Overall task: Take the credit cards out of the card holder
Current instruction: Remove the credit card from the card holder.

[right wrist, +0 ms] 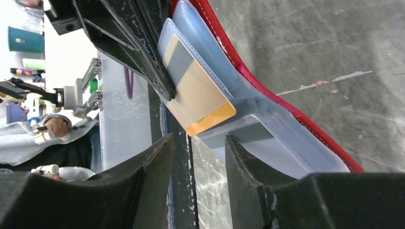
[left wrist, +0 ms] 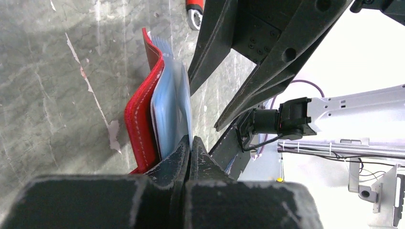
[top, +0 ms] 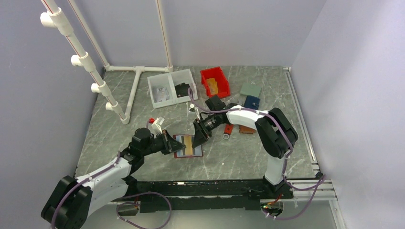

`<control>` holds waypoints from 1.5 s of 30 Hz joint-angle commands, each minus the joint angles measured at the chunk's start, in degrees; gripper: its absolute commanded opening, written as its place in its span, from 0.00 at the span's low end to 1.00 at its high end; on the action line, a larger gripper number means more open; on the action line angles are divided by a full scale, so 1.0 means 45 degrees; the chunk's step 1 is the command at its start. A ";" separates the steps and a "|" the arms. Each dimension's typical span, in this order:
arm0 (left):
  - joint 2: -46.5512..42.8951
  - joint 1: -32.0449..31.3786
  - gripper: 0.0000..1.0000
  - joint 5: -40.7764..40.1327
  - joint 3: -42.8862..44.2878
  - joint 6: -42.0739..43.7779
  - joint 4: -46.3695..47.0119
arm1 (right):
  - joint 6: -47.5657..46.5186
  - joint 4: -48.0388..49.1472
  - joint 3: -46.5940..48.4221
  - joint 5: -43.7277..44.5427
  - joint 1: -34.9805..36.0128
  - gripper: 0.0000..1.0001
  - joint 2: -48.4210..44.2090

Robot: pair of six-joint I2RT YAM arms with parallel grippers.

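The red card holder (top: 179, 153) lies open on the table between both arms, its pale blue-grey pockets (left wrist: 171, 102) facing up. A tan-orange credit card (right wrist: 203, 98) sticks partway out of a clear pocket. My left gripper (left wrist: 190, 143) is shut on the edge of a thin pocket leaf of the holder (left wrist: 141, 119); its black tip also shows in the right wrist view, at the card's side. My right gripper (right wrist: 198, 143) is open with nothing between its fingers, and the card's orange end sits just beyond the gap. From above, the left gripper (top: 171, 143) and right gripper (top: 197, 137) flank the holder.
At the back stand a red bin (top: 215, 81) and a white two-part tray (top: 169, 88). A grey-green wallet (top: 250, 90), a blue wallet (top: 251, 101), a brown wallet (top: 246, 129) and a red-handled tool (top: 228, 130) lie to the right. A white pipe frame (top: 138, 71) stands back left.
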 commanded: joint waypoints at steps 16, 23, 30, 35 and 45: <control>0.0038 0.0056 0.00 0.1195 -0.0273 -0.0343 0.3815 | 0.1773 0.2065 -0.0494 -0.2563 -0.0339 0.45 -0.0601; 0.0163 0.0056 0.00 0.1240 -0.0321 -0.0463 0.4072 | 0.2532 0.2798 -0.0658 -0.3117 -0.0342 0.28 -0.0582; -0.0076 0.0076 0.19 0.0947 -0.0321 -0.0628 0.3541 | 0.1977 0.2258 -0.0501 -0.3168 -0.0387 0.00 -0.0556; -0.0816 0.0199 0.27 0.0690 -0.0398 -0.0709 0.2798 | 0.1709 0.2098 -0.0477 -0.3132 -0.0456 0.00 -0.0493; -0.1550 0.0480 0.10 0.0756 -0.0650 -0.0827 0.2388 | 0.1346 0.1826 -0.0456 -0.3234 -0.0553 0.00 -0.0324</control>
